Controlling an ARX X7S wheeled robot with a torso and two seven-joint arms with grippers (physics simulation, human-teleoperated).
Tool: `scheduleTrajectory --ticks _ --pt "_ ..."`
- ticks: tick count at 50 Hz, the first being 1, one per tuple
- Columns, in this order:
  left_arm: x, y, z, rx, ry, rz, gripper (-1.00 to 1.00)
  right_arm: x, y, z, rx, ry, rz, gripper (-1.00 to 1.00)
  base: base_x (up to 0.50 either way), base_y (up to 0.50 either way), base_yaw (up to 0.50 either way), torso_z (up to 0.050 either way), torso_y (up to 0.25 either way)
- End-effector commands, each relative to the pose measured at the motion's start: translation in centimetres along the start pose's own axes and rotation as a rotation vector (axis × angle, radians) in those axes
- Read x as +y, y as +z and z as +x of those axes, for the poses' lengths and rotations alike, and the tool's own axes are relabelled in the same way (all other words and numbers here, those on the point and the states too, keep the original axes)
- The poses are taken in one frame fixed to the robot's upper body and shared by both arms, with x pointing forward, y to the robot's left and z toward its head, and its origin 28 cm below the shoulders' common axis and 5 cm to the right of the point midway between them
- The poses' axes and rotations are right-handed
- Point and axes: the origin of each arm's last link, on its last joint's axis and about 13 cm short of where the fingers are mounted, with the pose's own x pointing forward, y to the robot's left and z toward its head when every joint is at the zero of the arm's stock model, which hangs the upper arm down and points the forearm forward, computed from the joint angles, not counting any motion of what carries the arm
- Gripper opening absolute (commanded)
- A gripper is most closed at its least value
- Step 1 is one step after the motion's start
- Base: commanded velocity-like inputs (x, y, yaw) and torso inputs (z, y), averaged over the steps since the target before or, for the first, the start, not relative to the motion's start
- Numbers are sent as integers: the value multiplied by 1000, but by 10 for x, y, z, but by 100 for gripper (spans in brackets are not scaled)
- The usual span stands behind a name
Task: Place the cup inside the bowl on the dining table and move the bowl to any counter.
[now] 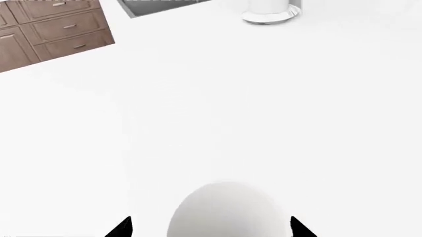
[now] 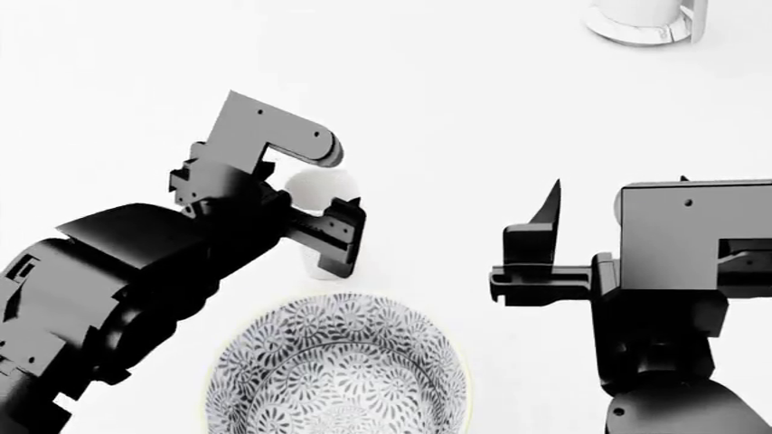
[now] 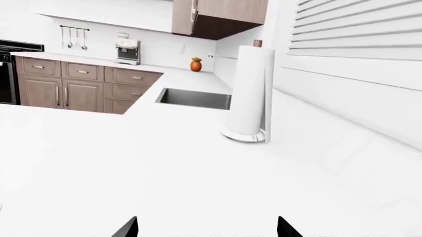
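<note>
With the left gripper point(image 2: 324, 210) spread around the cup point(image 2: 316, 192), not visibly clamped, just beyond the bowl point(image 2: 340, 369) on the dining table point(image 2: 483, 117), uneven closing could tip the cup; the right gripper point(image 2: 525, 249) hangs apart, empty.

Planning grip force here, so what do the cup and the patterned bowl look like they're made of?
The cup: plain white, smooth and matte, likely ceramic or plastic; the render leaves it open. The bowl: dense black-and-white leaf print with a pale rim, which suggests glazed ceramic, though printed melamine would look the same.
</note>
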Motion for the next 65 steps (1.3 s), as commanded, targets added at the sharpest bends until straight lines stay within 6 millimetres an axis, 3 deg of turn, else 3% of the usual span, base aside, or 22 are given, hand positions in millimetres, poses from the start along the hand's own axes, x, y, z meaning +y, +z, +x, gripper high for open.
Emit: scheduleTrajectory --ticks 1,8,17,18,32,41,49,53,54,59,65 --pt "6 -5 14 53 25 20 100 1 -1 0 6 5 3 100 0 0 0 0 0" --pt "3 -17 18 88 16 38 100 1 -1 0 3 7 5 100 0 0 0 0 0" --pt "2 -14 18 75 21 37 100 1 -2 1 7 7 5 100 0 0 0 0 0" --pt "2 -12 18 62 30 37 -100 1 -2 1 7 7 3 100 0 0 0 0 0" --pt "7 0 0 -38 80 -10 -100 1 -1 1 7 7 1 100 0 0 0 0 1" --pt "7 13 -47 -141 89 -6 -100 1 -1 0 6 6 2 100 0 0 0 0 0" --pt "-11 29 -112 -242 -14 84 -100 5 0 1 10 17 -8 100 0 0 0 0 0" --pt "-20 23 -132 -248 -73 99 -100 3 1 0 8 10 -6 100 0 0 0 0 0" --pt "-24 18 -143 -260 -90 99 -100 3 0 0 9 10 -7 100 0 0 0 0 0" --pt "-36 -2 -160 -232 -170 92 -100 4 0 0 12 10 -5 100 0 0 0 0 0" --pt "-39 -13 -167 -196 -213 95 -100 4 1 0 11 8 -10 100 0 0 0 0 0"
